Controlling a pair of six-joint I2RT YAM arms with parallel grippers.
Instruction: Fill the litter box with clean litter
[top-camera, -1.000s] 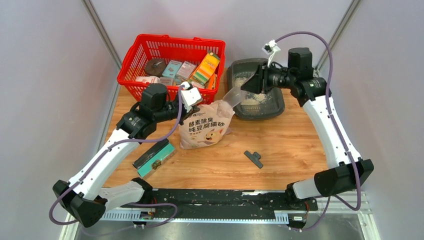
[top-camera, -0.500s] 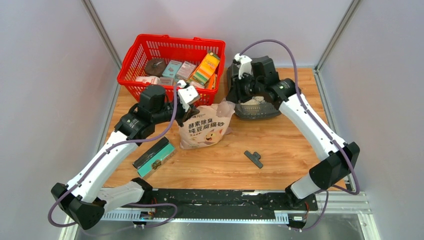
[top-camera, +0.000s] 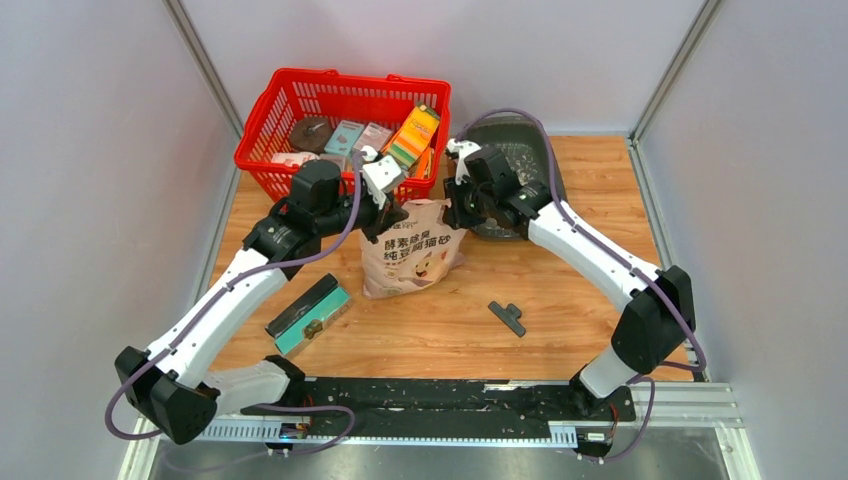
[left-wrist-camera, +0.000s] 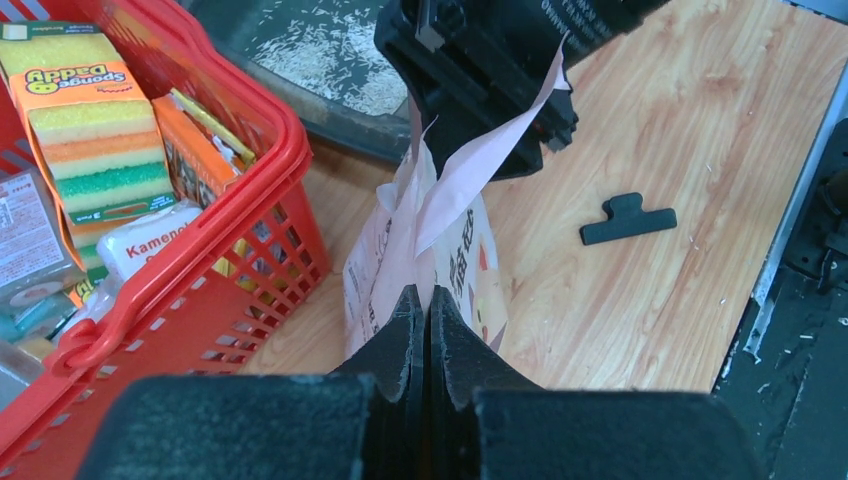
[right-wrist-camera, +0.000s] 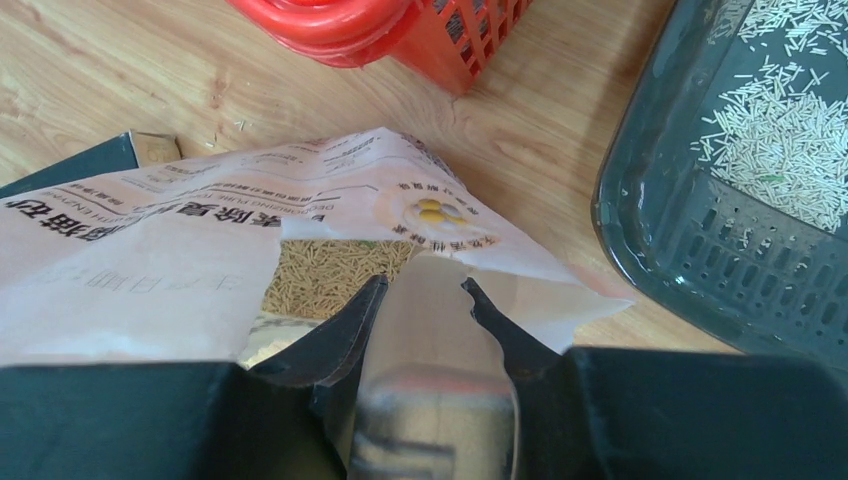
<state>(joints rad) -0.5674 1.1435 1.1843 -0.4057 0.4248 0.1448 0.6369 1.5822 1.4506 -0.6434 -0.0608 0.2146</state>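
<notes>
The pinkish-beige litter bag (top-camera: 412, 255) stands upright on the wooden table. My left gripper (top-camera: 388, 208) is shut on its top left edge, and the pink flap rises past the closed fingertips in the left wrist view (left-wrist-camera: 428, 292). My right gripper (top-camera: 455, 212) is at the bag's open mouth. Its fingers hold a clear plastic scoop (right-wrist-camera: 435, 380) that points at the tan granules inside the bag (right-wrist-camera: 330, 275). The dark grey litter box (top-camera: 535, 140) lies behind the right arm. Pale litter (right-wrist-camera: 790, 130) lies scattered on the box's floor, inside its wall (right-wrist-camera: 700, 230).
A red mesh basket (top-camera: 340, 75) with sponges and boxes stands at the back left, close to the bag. A teal-and-black box (top-camera: 308, 315) lies at the front left. A black clip (top-camera: 508, 317) lies on the wood to the bag's right.
My right arm has swung from over the litter box down and left to the bag's mouth. My left gripper has kept its hold on the bag, shifting slightly.
</notes>
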